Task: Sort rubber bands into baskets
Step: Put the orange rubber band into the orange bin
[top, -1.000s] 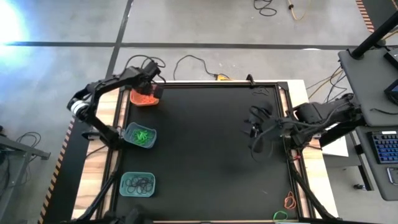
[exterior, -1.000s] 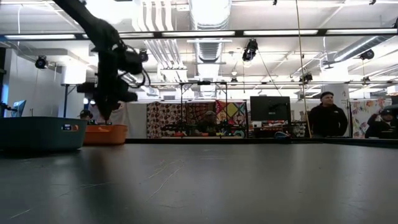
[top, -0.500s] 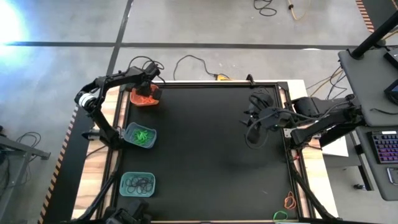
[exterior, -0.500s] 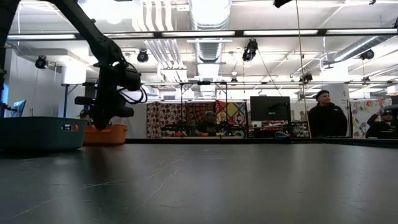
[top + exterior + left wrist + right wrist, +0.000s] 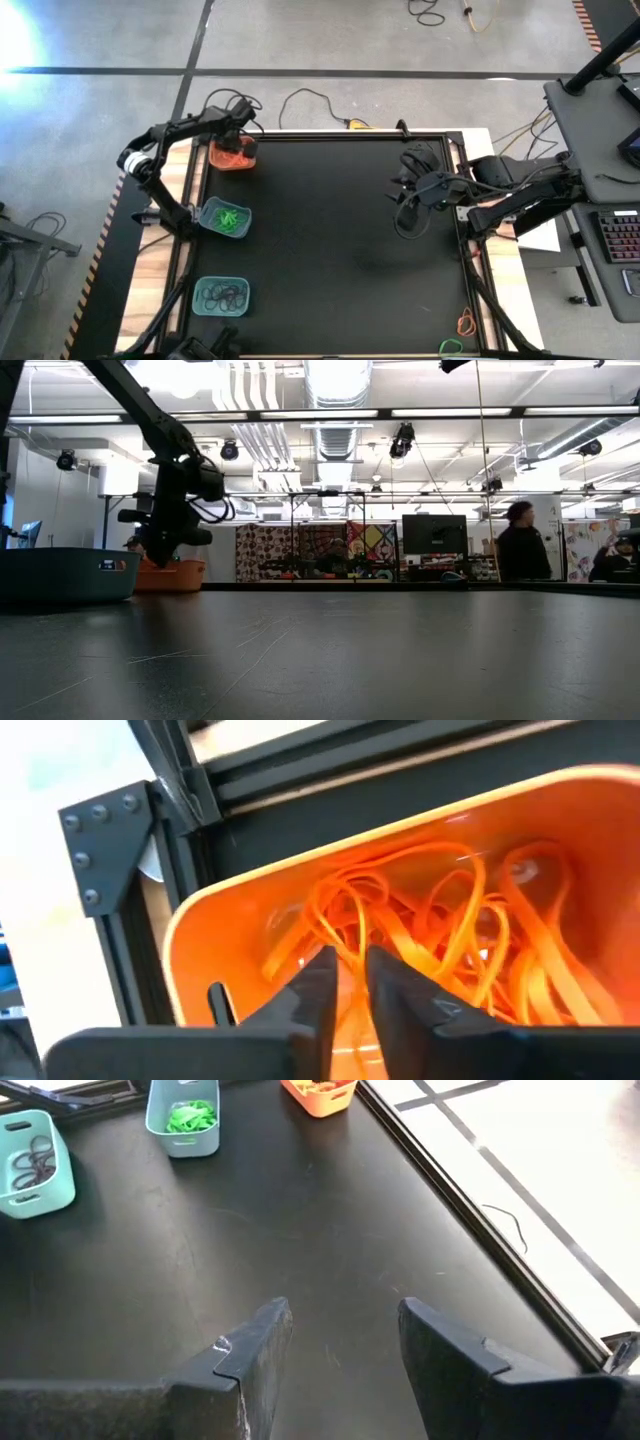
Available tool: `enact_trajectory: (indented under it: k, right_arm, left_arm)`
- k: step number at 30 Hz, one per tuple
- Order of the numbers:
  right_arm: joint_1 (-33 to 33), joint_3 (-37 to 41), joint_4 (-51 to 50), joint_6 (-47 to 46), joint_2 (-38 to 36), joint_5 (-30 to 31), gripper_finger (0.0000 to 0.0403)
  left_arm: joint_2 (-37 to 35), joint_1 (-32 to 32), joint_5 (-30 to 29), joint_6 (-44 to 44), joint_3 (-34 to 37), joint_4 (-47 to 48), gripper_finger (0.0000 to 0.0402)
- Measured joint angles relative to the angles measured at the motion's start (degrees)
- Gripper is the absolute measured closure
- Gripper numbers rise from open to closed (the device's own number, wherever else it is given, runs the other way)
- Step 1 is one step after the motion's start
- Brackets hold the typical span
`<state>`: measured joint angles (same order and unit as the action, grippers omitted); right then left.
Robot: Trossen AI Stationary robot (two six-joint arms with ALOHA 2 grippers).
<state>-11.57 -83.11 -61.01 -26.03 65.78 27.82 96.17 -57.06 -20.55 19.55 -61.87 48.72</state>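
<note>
Left wrist view puts your left gripper right down in the orange basket, fingers almost touching with just a slit between them, tips in among the orange rubber bands. I can't tell whether a band is caught in that slit, so don't assume it's dropped. Being that low in the basket makes sense: a release there should keep a light band from bouncing out. High view, taking the orange basket as the landmark: it sits at the table's far left corner, the teal basket of green bands is next along the left edge toward the near side, and the teal basket of black bands is nearer again. Sorting by colour looks consistent so far. Your right gripper hangs across the table from the orange basket, fingers apart, nothing between them, over bare black mat, probably parked clear of the left arm. Still unsorted: one orange band and one green band, diagonally opposite the orange basket at the near right corner. That's right-arm reach, so I'd expect it to fetch those.
</note>
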Motion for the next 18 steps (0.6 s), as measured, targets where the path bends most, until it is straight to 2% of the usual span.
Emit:
enact_trajectory:
  k: [5,9,13,18]
  right_arm:
    - [0.0,0.0,-0.14,0.64,0.0,-1.34,0.0222]
    - [-0.02,0.0,-1.29,0.66,0.0,-1.52,0.0222]
    - [-0.15,0.0,-3.48,0.6,0.0,-3.88,0.0222]
    - [-0.55,0.0,-4.77,2.2,0.0,-4.35,0.0222]
  left_arm:
    - [-3.3,0.05,0.1,0.04,-0.01,1.56,0.0301]
    - [-6.08,0.78,0.55,1.22,0.12,3.4,0.0268]
    - [-10.24,3.91,0.82,3.01,0.14,3.67,0.0251]
    - [-17.29,11.93,1.13,6.23,0.16,3.27,0.0246]
